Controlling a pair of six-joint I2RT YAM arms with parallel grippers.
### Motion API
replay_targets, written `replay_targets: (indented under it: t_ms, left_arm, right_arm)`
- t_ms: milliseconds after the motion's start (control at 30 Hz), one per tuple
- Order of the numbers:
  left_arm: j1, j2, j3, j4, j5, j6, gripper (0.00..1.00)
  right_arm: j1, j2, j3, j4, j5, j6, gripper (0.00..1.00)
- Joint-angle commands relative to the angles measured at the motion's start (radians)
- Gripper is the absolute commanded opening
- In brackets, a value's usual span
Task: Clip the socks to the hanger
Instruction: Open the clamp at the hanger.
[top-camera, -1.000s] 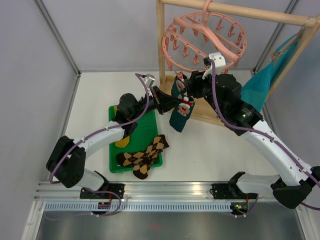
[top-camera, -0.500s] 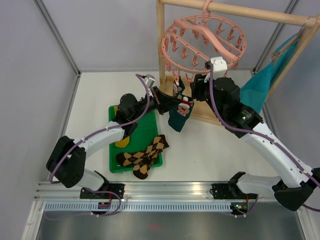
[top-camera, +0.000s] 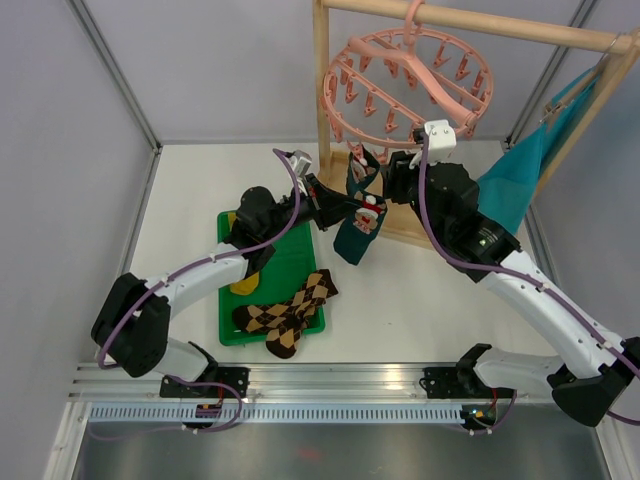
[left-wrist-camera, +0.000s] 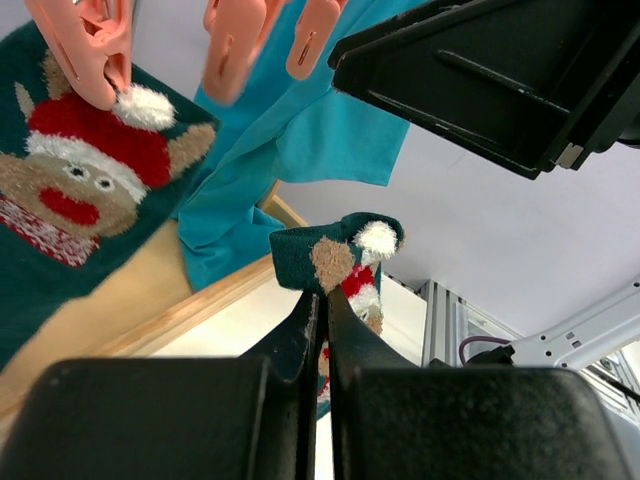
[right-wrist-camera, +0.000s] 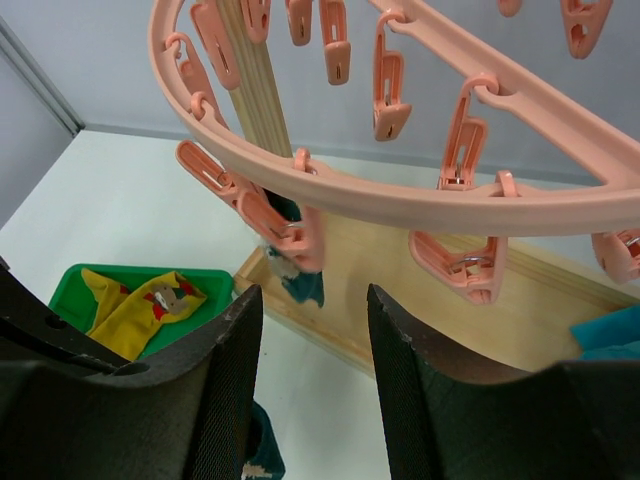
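The pink hanger (top-camera: 405, 80) hangs from the wooden rack. One teal Christmas sock (top-camera: 360, 172) hangs from a clip on its near rim; in the right wrist view that clip (right-wrist-camera: 300, 228) grips the sock (right-wrist-camera: 305, 285). My left gripper (top-camera: 338, 207) is shut on a second teal Christmas sock (top-camera: 357, 228), held just below the clips; the left wrist view shows it (left-wrist-camera: 340, 255) pinched between my jaws (left-wrist-camera: 323, 300). My right gripper (top-camera: 393, 172) is open and empty (right-wrist-camera: 313, 300), just under the ring (right-wrist-camera: 400, 190). Argyle socks (top-camera: 290, 310) and a mustard sock (top-camera: 245, 285) lie in the tray.
A green tray (top-camera: 290, 255) sits on the table left of centre. The wooden rack post (top-camera: 322, 90) and its base board (right-wrist-camera: 420, 290) stand behind the grippers. A turquoise cloth (top-camera: 520, 180) hangs at the right of the rack. Both arms are close together under the hanger.
The right gripper has moved slightly down and to the side, and the ring hangs much as before. The left gripper with its sock has shifted only slightly.
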Motion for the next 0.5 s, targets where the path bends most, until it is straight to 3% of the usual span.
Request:
replay_targets:
  t_ms: [0,467]
  left_arm:
    - [-0.003,-0.034,-0.003,0.018,-0.007,0.039,0.02]
    - [-0.003,-0.054,-0.003,-0.005,-0.004,0.058,0.02]
  right_arm:
    - [0.012,-0.026,-0.018,0.092,0.024,0.004,0.52]
    - [0.049,-0.025,-0.078,0.220,0.053,-0.022,0.54]
